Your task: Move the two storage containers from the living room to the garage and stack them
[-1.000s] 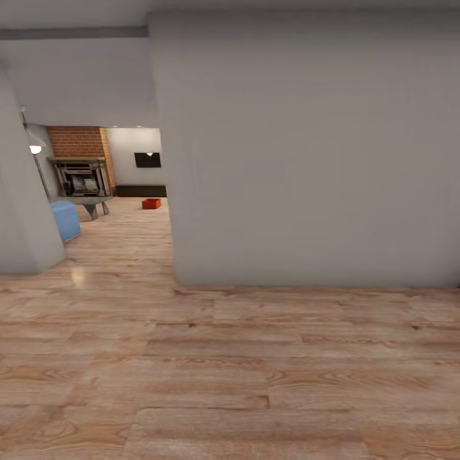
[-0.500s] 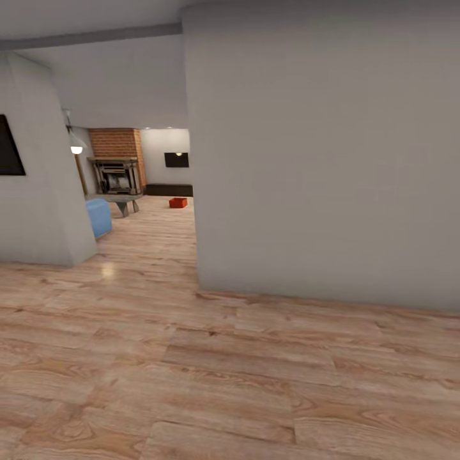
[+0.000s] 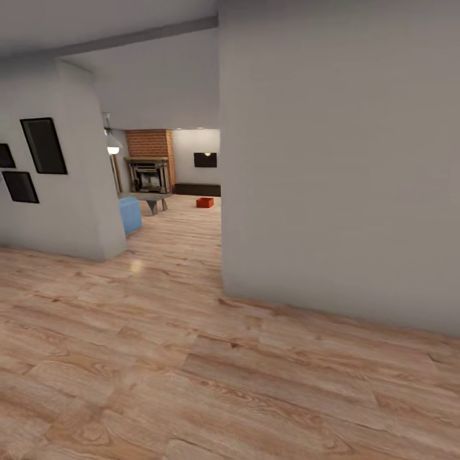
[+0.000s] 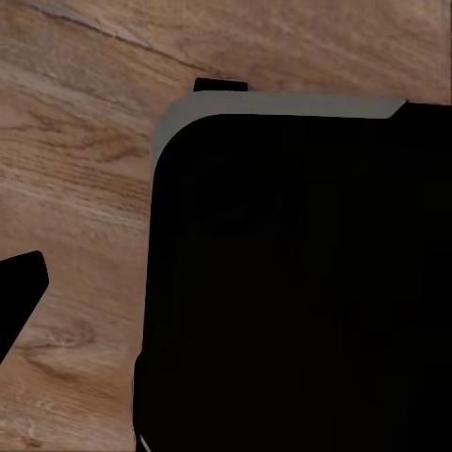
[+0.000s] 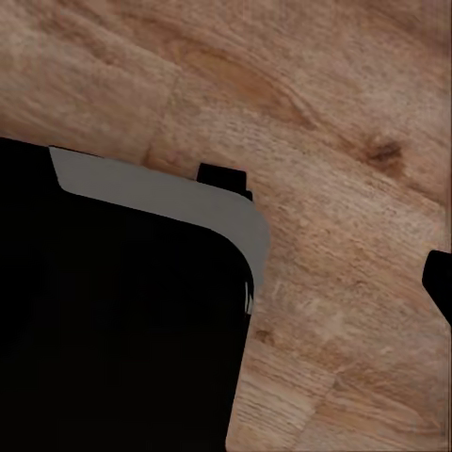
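Observation:
One orange-red storage container (image 3: pixel 205 202) sits far off on the light wood floor of the living room, seen through the opening between two walls. It stands in front of a long dark low cabinet (image 3: pixel 198 189). In the left wrist view a dark fingertip (image 4: pixel 17 292) pokes in at the frame's edge above wood planks. The right wrist view has a similar dark fingertip (image 5: pixel 440 282) at its edge. Nothing is visible between the fingers in either view.
A large grey wall block (image 3: pixel 338 166) stands close on the right. A wall with black picture frames (image 3: pixel 43 145) is on the left. Beyond the gap are a blue sofa (image 3: pixel 130 214), a low table (image 3: pixel 150 199) and a brick fireplace (image 3: pixel 151 167). My black base (image 4: pixel 301 282) shows beside both wrists.
The whole head view has slid rightward as the camera turned left. The picture frames on the left wall have come into view, and the opening to the living room sits nearer the centre.

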You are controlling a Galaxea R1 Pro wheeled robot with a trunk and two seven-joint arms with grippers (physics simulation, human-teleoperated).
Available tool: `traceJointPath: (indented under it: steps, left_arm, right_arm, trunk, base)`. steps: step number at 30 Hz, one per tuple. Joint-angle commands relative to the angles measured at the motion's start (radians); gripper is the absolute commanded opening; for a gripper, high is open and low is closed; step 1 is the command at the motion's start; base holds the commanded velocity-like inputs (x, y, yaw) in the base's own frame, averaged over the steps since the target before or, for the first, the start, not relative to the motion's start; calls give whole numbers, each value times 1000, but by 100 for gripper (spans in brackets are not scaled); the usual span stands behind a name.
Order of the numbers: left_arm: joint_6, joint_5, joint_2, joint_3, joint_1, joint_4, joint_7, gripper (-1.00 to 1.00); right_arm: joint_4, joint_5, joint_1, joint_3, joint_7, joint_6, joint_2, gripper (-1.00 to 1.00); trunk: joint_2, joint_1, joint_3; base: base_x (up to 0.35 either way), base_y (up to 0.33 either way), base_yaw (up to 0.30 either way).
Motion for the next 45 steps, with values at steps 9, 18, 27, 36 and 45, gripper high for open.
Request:
traceJointPath:
  steps: [9,18,27,36,45]
  left_arm:
    - [-2,9,0,0,0,0,0,100]
    - [-2,9,0,0,0,0,-1,100]
    - [-2,9,0,0,0,0,-1,100]
    - [-2,9,0,0,0,0,-1,100]
    - [-2,9,0,0,0,0,-1,100]
  right_arm:
    - [3,-9,-1,6,6,-5,1,100]
    - [3,-9,-1,6,8,-4,-1,100]
    - [3,-11,-1,6,9,-5,-1,100]
    - [3,-11,-1,6,9,-5,-1,100]
    - [3,-12,-1,6,9,-6,0,100]
  trunk:
    - [0,1,-1]
    - [0,1,-1]
    - [0,1,-1]
    - [0,1,-1]
    - [0,1,-1]
  base:
    - [322,0,270]
    - [322,0,206]
    - [322,0,7]
    - [322,0,0]
    - [322,0,0]
